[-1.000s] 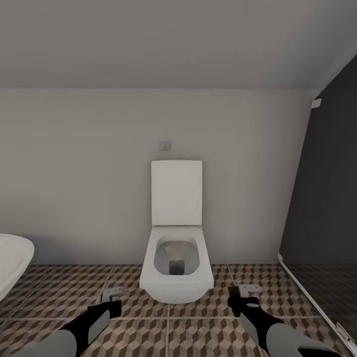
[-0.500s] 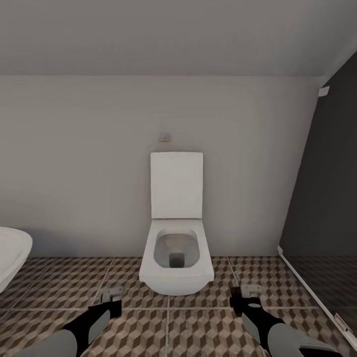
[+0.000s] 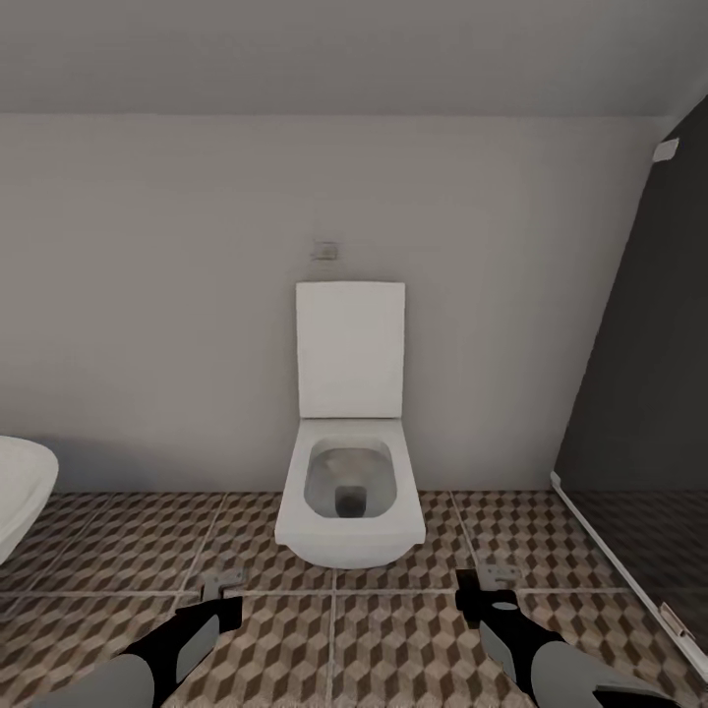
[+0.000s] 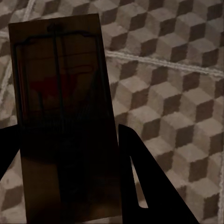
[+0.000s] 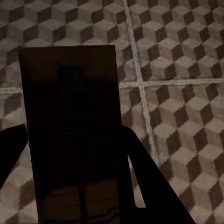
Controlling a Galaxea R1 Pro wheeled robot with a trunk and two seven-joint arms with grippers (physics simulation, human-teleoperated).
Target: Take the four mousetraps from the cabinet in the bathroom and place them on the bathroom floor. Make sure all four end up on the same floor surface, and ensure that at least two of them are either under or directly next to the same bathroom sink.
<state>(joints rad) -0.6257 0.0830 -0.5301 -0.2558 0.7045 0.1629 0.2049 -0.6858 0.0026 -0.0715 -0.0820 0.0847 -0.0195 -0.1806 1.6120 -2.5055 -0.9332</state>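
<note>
Transit phase: each arm is carrying one mousetrap above the bathroom floor (image 3: 393,639), facing a white toilet (image 3: 349,511); none is showing as laid down, and the sink is appearing at the left edge. The left gripper (image 4: 70,177) is clamping the left mousetrap (image 4: 63,107) between its fingers; the right gripper (image 5: 74,177) is clamping the right mousetrap (image 5: 74,126) likewise

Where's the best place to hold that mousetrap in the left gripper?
Pinch the mousetrap by its long edges at its plain near end, coming from that end, as the fingers do now; the wire and red patch sit toward the far end.
</note>
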